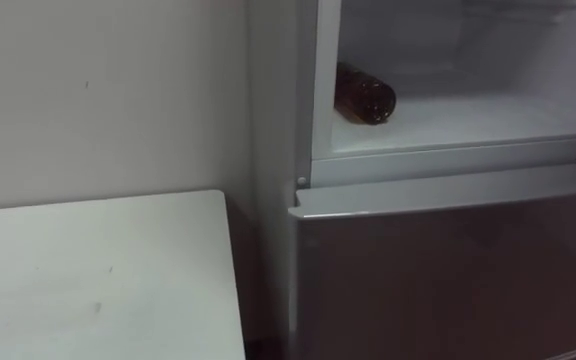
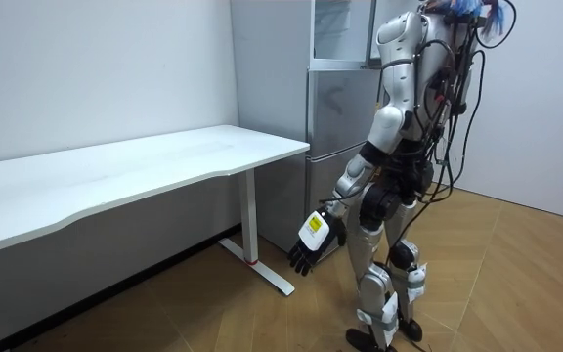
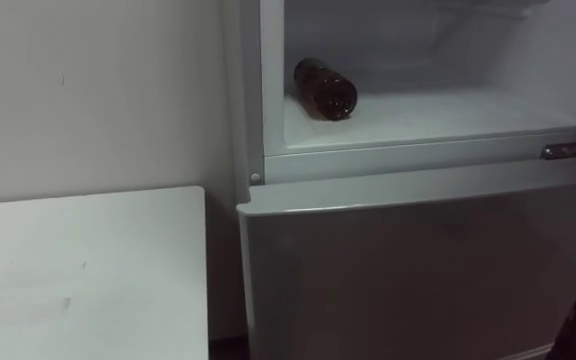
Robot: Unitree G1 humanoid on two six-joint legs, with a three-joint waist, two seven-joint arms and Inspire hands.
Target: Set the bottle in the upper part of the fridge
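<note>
Left eye view: the bottle (image 1: 365, 97) lies on its side on the white floor of the upper fridge (image 1: 488, 115), tucked into the compartment's left corner and free of any hand. Its long axis runs from the back left toward the front right, with a rounded end turned toward the opening (whether that end is base or cap I cannot tell). Below it sits the closed lower door (image 1: 448, 270), and the white table (image 1: 98, 270) is at the lower left.

Right eye view: same layout. The bottle rests well inside the front lip, so it looks settled, not ready to roll out.

Room view: the robot stands upright facing the fridge (image 2: 335, 127), just past the table's end. Its left hand (image 2: 311, 244) hangs low beside the thigh, fingers slack and empty. The bottle is therefore high up and ahead of that hand, well apart from it, on the hand's own side of the compartment.

By my reading the placing is done. What remains is probably shutting the upper door, and if the bottle needed a nudge, the left arm would have to rise a long way.
</note>
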